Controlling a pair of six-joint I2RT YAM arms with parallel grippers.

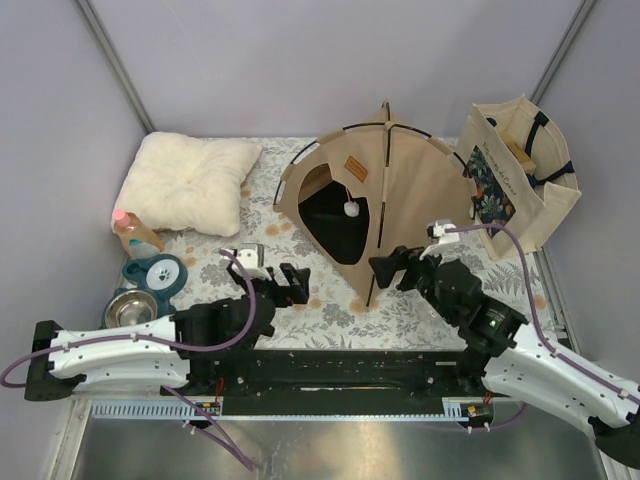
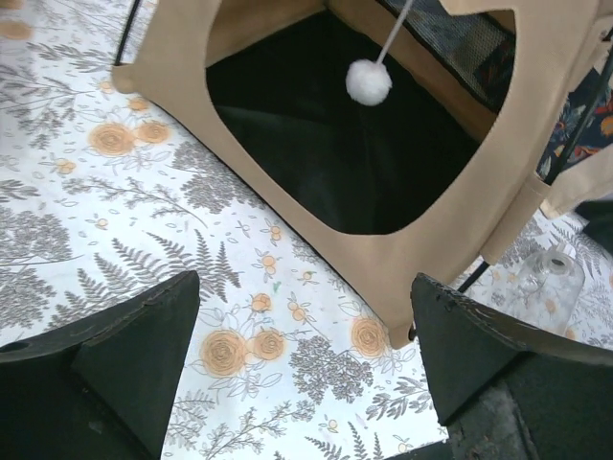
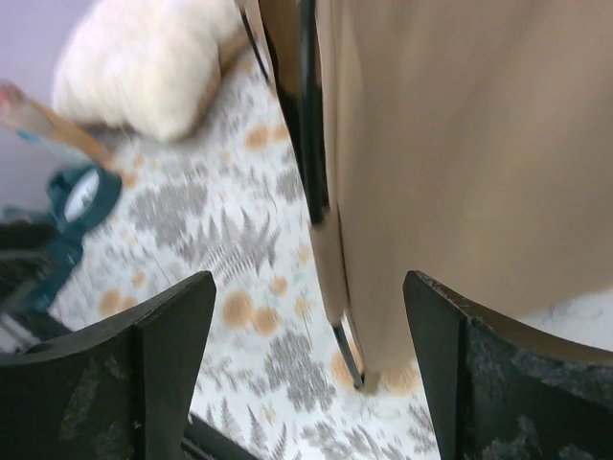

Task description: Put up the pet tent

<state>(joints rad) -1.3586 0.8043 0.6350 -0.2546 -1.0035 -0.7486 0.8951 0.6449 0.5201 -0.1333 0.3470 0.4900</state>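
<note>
Nearby, tote bag point(image 1: 515, 175) and cushion point(image 1: 190, 182) flank pet tent point(image 1: 420, 190).

Left arm point(image 1: 110, 355) and right arm point(image 1: 560, 380): white shells dotted with small screws, black joints and wrists. Mauve cable point(image 1: 253, 300) runs along each. Fingers point(image 2: 134, 359) black, wedge-shaped, matte; right pair point(image 3: 498, 383) speckled with pale scuffs
</note>
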